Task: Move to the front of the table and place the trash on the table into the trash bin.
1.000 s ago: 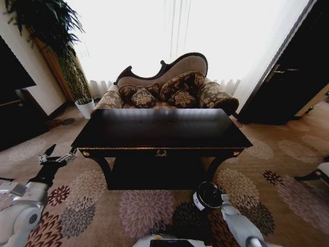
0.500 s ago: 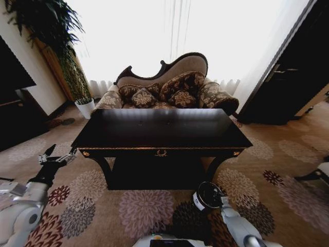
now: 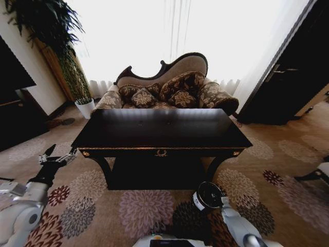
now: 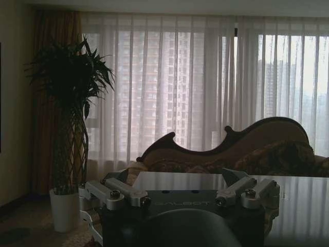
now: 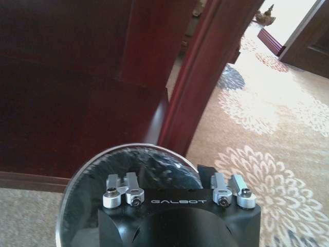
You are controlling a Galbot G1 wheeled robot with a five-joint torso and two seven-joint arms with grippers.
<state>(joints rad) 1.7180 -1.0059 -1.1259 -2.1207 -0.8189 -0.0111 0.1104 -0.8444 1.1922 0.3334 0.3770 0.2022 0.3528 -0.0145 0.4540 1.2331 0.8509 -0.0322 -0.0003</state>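
While table [image 3: 162, 128] gleams, floral carpet [image 3: 139, 208] surrounds it.

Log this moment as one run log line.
left end effector: open, beside table | right end effector: over bin | tabletop: no trash seen

backlit window [image 3: 169, 36] glare | table [image 3: 159, 128] sheen | dim wrist view

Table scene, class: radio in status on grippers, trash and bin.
Left gripper open, off table's left corner. Right gripper over trash bin on carpet, fingers open. Tabletop bare; no trash seen. Nothing blocking.
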